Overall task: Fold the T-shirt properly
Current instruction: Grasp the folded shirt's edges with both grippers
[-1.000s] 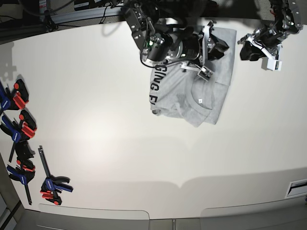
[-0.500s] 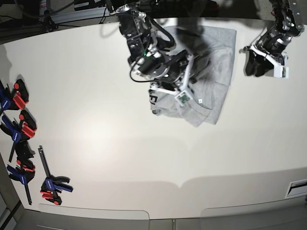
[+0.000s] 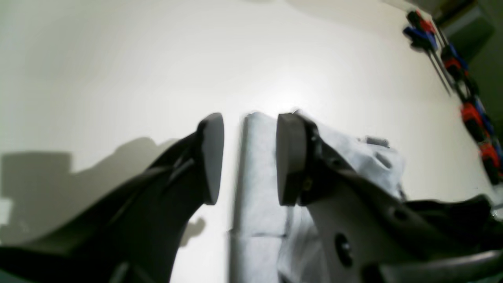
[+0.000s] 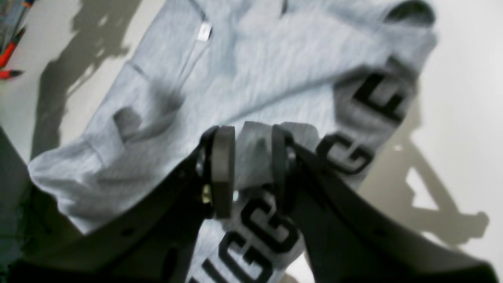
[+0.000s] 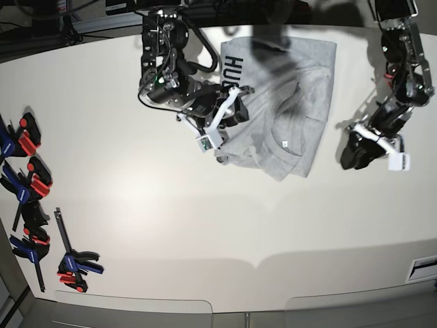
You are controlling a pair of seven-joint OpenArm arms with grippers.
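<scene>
- The T-shirt [image 5: 290, 102] sits in the upper middle-right of the base view, bunched into a rough rectangle on the white table [image 5: 171, 205]. It's not a clean fold: there are creases, and a corner pokes out toward the lower right.
- Black letters "HUG" show along its upper left edge in the base view. The right wrist view shows more of the lettering, with what look like G's and an F running down the cloth [image 4: 275, 78].
- The right gripper [image 5: 229, 117] is at the shirt's left edge, on the left side of the base view. In the right wrist view its pads [image 4: 223, 169] stand a narrow gap apart with nothing between them, and the grey cloth seen there lies on the table beyond.
- The left gripper [image 5: 358, 154] is off to the right of the shirt, over bare table and not touching the cloth.
- In the left wrist view its fingers [image 3: 210, 157] are parted with nothing held. The strip of shirt [image 3: 259, 177] seen between them lies on the table beyond.
- A row of red, blue and black clamps [image 5: 31, 205] runs down the far left edge of the base view, well apart from everything else.
</scene>
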